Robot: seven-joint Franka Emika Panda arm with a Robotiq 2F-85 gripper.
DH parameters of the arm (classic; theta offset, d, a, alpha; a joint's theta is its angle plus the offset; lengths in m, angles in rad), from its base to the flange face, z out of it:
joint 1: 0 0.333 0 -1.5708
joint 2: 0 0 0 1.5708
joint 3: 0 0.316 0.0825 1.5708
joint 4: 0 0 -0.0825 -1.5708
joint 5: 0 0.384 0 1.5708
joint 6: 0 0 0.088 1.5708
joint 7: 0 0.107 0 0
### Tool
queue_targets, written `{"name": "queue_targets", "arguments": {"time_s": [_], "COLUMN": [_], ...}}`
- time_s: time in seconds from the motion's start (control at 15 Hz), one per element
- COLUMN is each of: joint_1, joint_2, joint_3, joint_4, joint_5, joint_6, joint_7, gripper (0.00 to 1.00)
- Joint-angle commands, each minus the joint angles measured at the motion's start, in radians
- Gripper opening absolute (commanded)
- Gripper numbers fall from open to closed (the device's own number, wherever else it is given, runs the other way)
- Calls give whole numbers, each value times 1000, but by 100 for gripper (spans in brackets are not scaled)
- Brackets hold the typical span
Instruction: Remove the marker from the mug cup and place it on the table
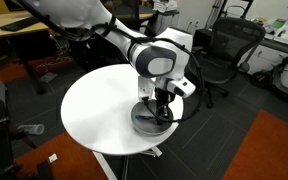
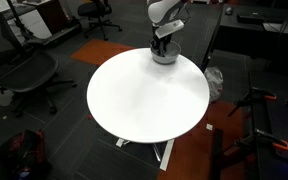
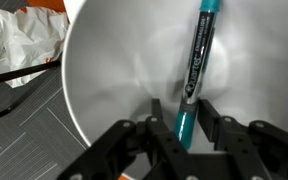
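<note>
The marker (image 3: 196, 60), dark with a teal cap and teal end, lies inside the grey-silver bowl (image 3: 114, 70). My gripper (image 3: 181, 108) reaches down into the bowl with one finger on each side of the marker's teal end. The right finger is at the marker and a small gap shows at the left finger, so the jaws are open. In both exterior views the gripper (image 1: 162, 108) (image 2: 164, 45) hangs over the bowl (image 1: 144, 122) (image 2: 165, 57) at the edge of the round white table (image 1: 99, 105) (image 2: 144, 95). The marker is hidden in the second.
A white plastic bag (image 3: 19, 45) lies on the floor beside the table. Black office chairs (image 1: 224, 50) (image 2: 19, 65) stand around. A wooden desk (image 1: 24, 25) is behind. Orange carpet (image 1: 274, 150) lies beyond the table.
</note>
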Motion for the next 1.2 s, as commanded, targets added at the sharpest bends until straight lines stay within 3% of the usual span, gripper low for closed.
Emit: {"name": "queue_targets", "arguments": {"time_s": [0.0, 0.13, 0.27, 1.13], "joint_1": [-16, -16, -11, 40], "joint_2": [19, 23, 6, -267], "joint_3": [15, 15, 10, -19], "joint_4": [38, 39, 18, -295], "joint_5": [5, 5, 2, -26], "joint_6": [-41, -42, -35, 98], "joint_7": [-33, -32, -26, -12], "gripper": [12, 0, 5, 5]}}
